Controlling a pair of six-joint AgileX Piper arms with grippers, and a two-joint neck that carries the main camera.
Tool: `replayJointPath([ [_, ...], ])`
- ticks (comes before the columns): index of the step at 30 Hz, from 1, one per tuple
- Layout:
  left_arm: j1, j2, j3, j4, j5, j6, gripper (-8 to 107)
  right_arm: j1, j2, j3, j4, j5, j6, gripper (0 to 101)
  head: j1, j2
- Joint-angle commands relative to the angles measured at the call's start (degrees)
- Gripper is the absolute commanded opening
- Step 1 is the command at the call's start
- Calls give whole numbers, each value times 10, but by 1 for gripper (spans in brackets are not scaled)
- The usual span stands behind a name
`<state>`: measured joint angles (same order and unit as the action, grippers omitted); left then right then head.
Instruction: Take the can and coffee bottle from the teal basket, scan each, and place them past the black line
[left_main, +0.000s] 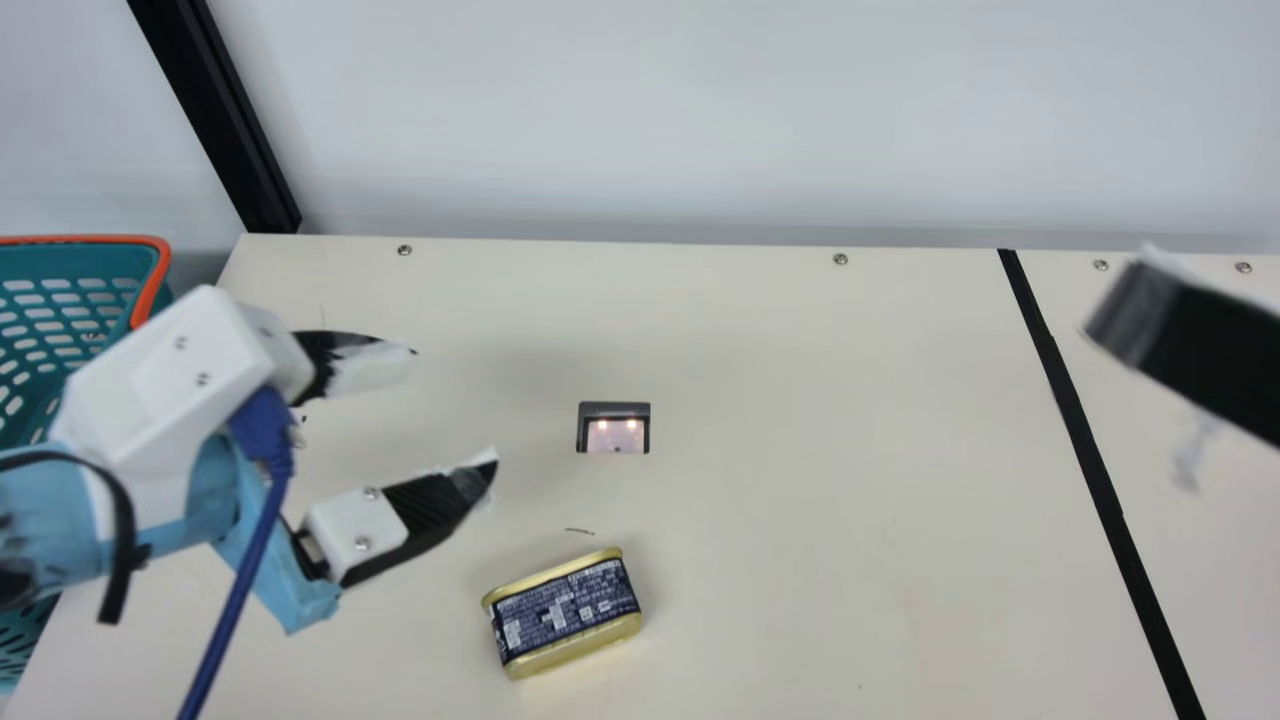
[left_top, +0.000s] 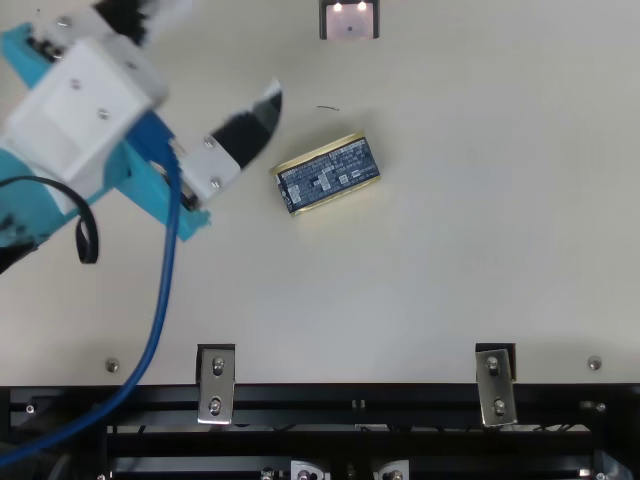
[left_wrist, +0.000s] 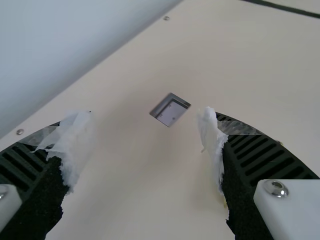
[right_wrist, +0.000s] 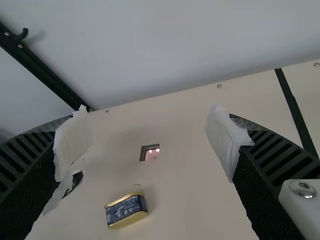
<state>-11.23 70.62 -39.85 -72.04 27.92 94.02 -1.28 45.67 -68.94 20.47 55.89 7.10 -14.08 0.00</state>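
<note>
The can (left_main: 567, 612), gold-rimmed with a dark blue label facing up, lies on the table in front of the scanner (left_main: 613, 430); it also appears in the top view (left_top: 328, 177) and right wrist view (right_wrist: 126, 211). My left gripper (left_main: 453, 405) is open between the teal basket (left_main: 152, 278) and the scanner, left of the can. In its wrist view the left gripper (left_wrist: 149, 119) has bare table between its padded tips. At the main view's right edge is part of my right gripper (left_main: 1195, 335), beyond the black line (left_main: 1075, 430). The right gripper (right_wrist: 149, 121) stands open, holding nothing.
A black post (left_main: 215, 115) rises at the back left corner, and a pale wall (left_main: 640, 110) runs behind the table (left_main: 850, 480). A blue cable (left_top: 160, 290) hangs from my left arm. Metal brackets (left_top: 216, 384) line the front rail.
</note>
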Motion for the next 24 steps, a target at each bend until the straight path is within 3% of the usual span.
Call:
replayJointPath([
  [1,0,0,0,0,0,0,90,0,0,0,0,0,0,101,-5,-2],
  [6,-1,-1,0,-26,1,5,90,-3,10,1,2,0,-3,101,-5,-2],
  [7,-8,-8,-8,4,-1,-31,90,0,13,-2,1,2,-5,101,-5,-2],
  [11,-22,-22,-11,12,-35,-23,90,17,50,-23,-7,26,-28,101,-5,-2],
  [20,-57,-80,-5,41,-159,53,90,-14,213,-125,52,140,-183,101,-5,-2],
  [24,-77,-119,4,63,-226,97,90,14,289,-125,47,140,-246,101,-5,-2],
])
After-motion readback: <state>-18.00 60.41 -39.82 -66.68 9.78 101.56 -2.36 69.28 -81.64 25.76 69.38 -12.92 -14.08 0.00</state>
